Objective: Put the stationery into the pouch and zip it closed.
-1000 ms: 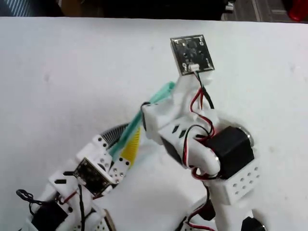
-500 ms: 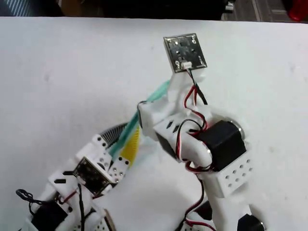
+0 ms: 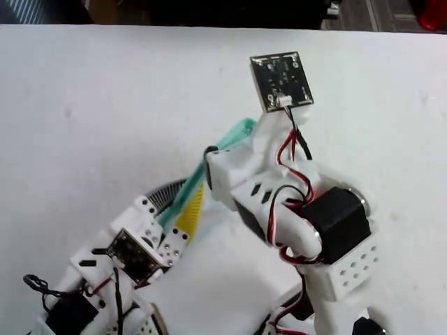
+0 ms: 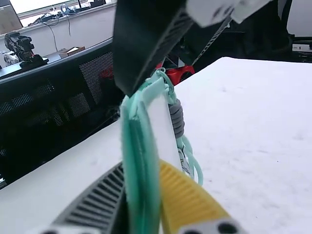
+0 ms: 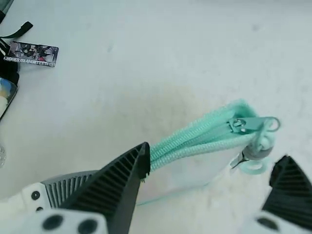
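The mint-green pouch (image 3: 234, 135) stands on edge, zip uppermost, over the white table (image 3: 105, 105), between the two arms. The left gripper (image 4: 141, 168) is clamped on it. Its grey ribbed finger (image 4: 95, 204) presses one face and its yellow ribbed finger (image 4: 187, 197) presses the other, with the zip edge rising between them. In the high view this grip sits at the pouch's near end, toward the lower left. The right gripper (image 5: 213, 153) is at the far end with its jaws apart and its two black ribbed fingers straddling the pouch. One finger (image 5: 122, 180) lies close against the zip line. The other (image 5: 287, 185) stands clear, just beside the pull cord (image 5: 253, 161). The zip (image 5: 195, 136) reads as closed along the length in view, with the metal slider (image 5: 239, 124) close to the pouch's end. The mint cord with a grey bead hangs from that end. A printed tag (image 5: 31, 52) lies flat on the table, well apart from the pouch.
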